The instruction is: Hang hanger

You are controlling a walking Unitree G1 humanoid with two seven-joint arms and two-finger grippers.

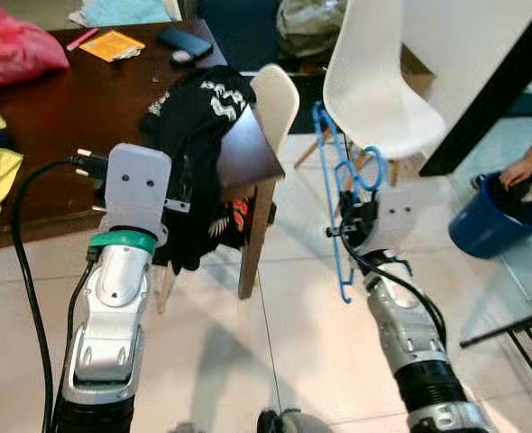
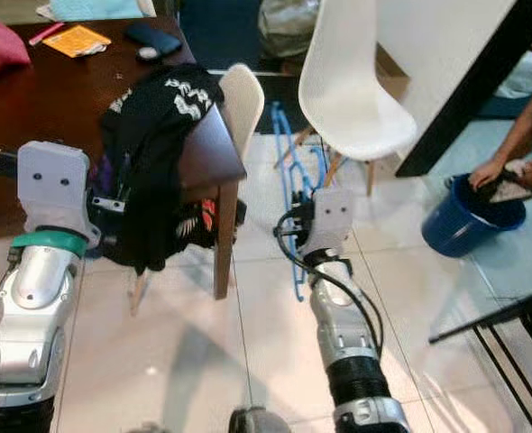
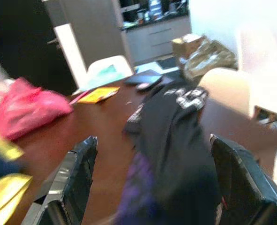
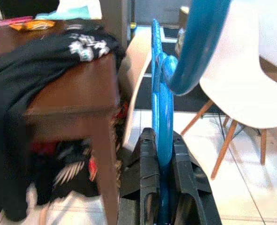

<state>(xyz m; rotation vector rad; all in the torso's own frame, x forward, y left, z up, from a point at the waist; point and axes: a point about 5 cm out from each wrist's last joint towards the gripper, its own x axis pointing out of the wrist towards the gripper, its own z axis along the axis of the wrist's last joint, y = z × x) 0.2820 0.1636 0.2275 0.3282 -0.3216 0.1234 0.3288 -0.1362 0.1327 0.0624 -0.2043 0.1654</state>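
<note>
Right gripper (image 4: 159, 187) clamps blue plastic hanger (image 1: 338, 194), right of the dark wooden table (image 1: 59, 126); left gripper (image 3: 152, 187) spread wide near black garment (image 1: 198, 135).

Two silver arms with ribbed black cuffs near the elbows. Pale grey wrist housings with two dark screw holes each. Green ring below left housing; thick black cable looping off at 9 o'clock. Thinner black cable along right forearm. Long glossy black fingers.
</note>
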